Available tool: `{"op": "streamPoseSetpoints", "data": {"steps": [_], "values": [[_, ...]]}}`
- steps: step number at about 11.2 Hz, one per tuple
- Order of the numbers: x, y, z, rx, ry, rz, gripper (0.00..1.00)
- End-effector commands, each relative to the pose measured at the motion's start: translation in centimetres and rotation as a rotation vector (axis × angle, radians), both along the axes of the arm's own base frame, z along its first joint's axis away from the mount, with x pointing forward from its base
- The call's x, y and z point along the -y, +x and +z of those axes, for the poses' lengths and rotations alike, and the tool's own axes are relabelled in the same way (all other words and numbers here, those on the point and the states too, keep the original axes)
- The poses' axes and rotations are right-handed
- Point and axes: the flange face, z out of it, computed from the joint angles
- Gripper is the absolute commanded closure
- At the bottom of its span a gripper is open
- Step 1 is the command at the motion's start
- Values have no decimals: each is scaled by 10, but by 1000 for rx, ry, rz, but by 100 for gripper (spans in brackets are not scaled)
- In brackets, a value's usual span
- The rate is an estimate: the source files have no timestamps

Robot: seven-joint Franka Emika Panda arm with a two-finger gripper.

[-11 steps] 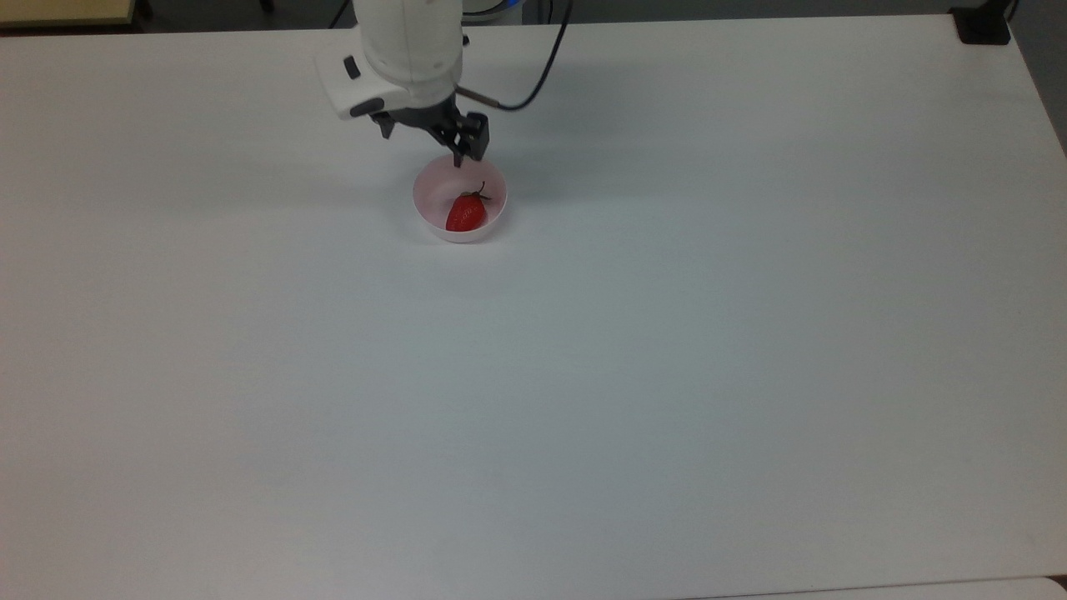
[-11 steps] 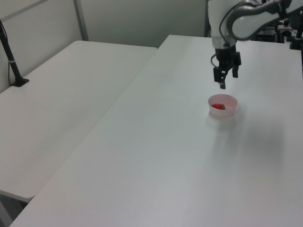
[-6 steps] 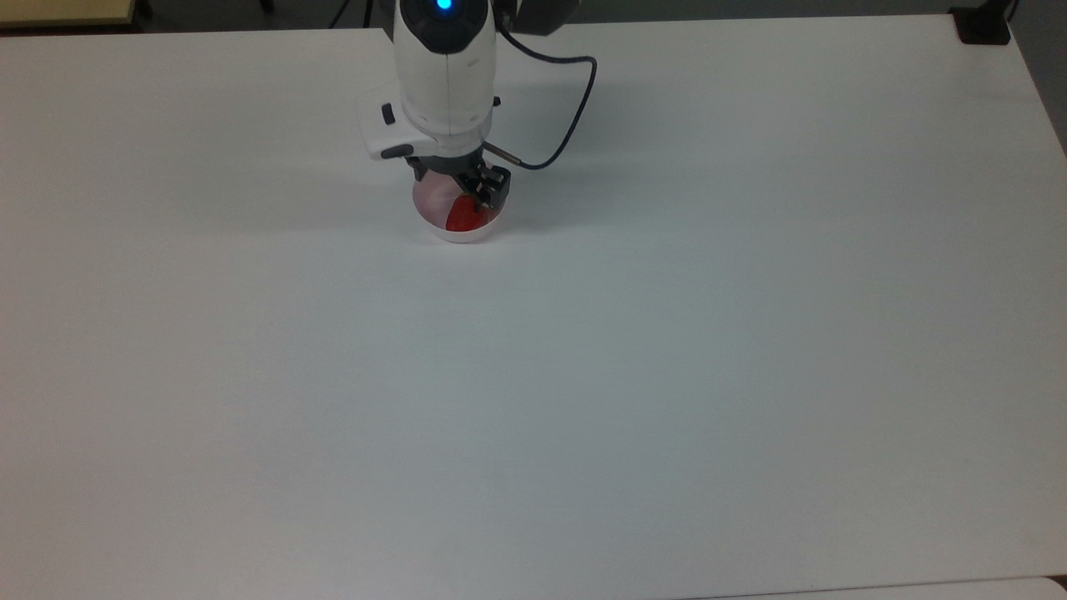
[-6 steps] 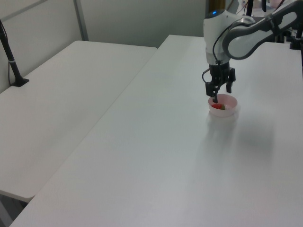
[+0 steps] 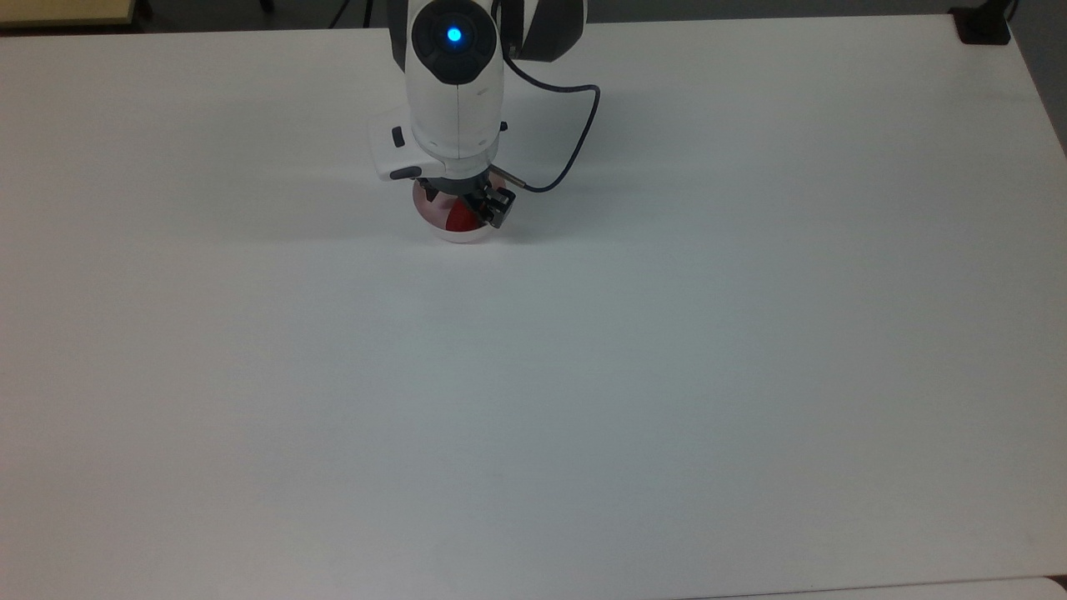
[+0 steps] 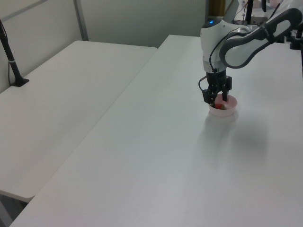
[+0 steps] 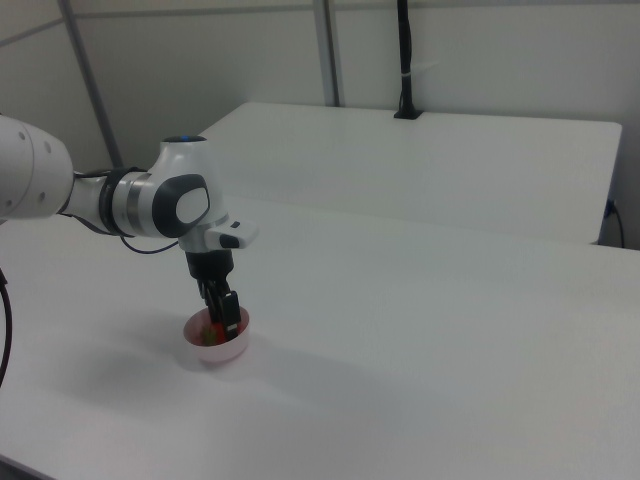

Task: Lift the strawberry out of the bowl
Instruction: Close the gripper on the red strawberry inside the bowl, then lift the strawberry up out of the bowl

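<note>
The pale pink bowl point(image 5: 454, 238) stands at the back middle of the white table point(image 5: 533, 375), with the red strawberry point(image 5: 456, 222) lying in it, partly hidden under the arm. My gripper point(image 5: 463, 207) points straight down into the bowl, open, with a finger on each side of the strawberry. In the left view the gripper point(image 6: 217, 100) reaches down inside the bowl point(image 6: 226, 112). In the right view the gripper point(image 7: 221, 322) is low in the bowl point(image 7: 225, 352), and a bit of the strawberry point(image 7: 206, 333) shows beside the fingers.
A black cable point(image 5: 575, 142) loops from the wrist. A black mount point(image 5: 984, 25) sits at the table's far right corner in the top view. A second white table point(image 6: 57, 104) with a black post point(image 6: 9, 52) adjoins on the left view's left.
The arm came forward over the bowl and went down. The gripper, which hung above the bowl's far rim, now sits inside the bowl around the strawberry. The bowl and strawberry have not moved.
</note>
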Motion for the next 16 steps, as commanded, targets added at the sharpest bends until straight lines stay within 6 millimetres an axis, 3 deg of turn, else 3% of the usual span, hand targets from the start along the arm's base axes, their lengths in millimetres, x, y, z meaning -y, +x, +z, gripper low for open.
{"op": "streamPoseSetpoints", "data": {"steps": [1, 2, 6, 9, 14, 15, 16], "values": [[-4, -1, -5, 13, 2, -17, 32], [-4, -2, -5, 9, 3, -18, 32], [0, -6, 3, -12, -1, -16, 57], [4, -14, 32, -55, -4, 16, 58], [17, 1, 103, -72, 13, 130, 58], [26, 7, 114, -51, 16, 151, 58], [47, 13, 123, -27, 21, 160, 58]]}}
